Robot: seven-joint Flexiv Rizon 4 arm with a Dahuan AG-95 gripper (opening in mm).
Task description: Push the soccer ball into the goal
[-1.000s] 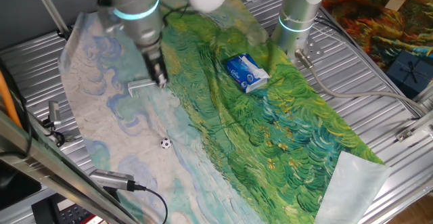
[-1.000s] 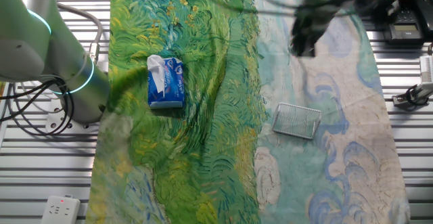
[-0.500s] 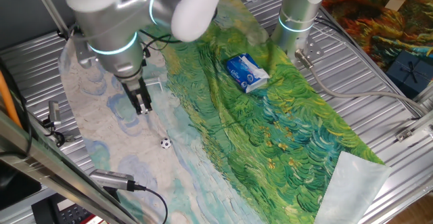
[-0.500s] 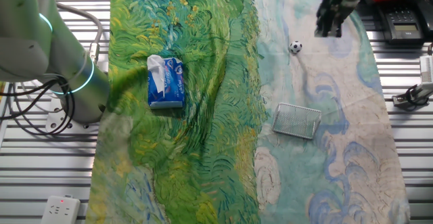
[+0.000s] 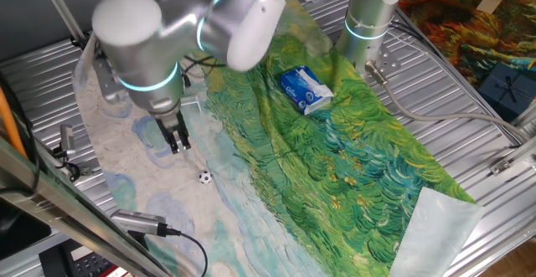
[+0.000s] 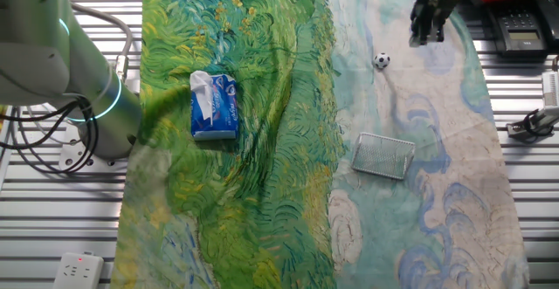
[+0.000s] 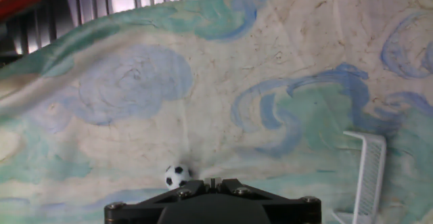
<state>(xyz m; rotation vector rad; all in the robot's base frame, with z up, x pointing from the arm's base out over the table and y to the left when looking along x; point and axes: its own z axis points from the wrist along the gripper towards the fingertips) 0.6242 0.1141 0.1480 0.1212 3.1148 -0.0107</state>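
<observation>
The soccer ball is a tiny black-and-white ball lying on the pale part of the painted cloth; it also shows in the other fixed view and the hand view. The goal is a low whitish mesh frame lying on the cloth, seen at the right edge of the hand view and mostly hidden behind the arm in one fixed view. My gripper is shut and empty. It hangs low over the cloth a short way from the ball, on the side toward the goal, not touching it.
A blue-and-white packet lies on the green part of the cloth. A second arm's base stands at the cloth's edge. Devices and cables lie on the metal table near the gripper.
The gripper has swung from near the goal toward the ball, still on the goal's side of it, and has slowed there. The ball and goal have not moved.
</observation>
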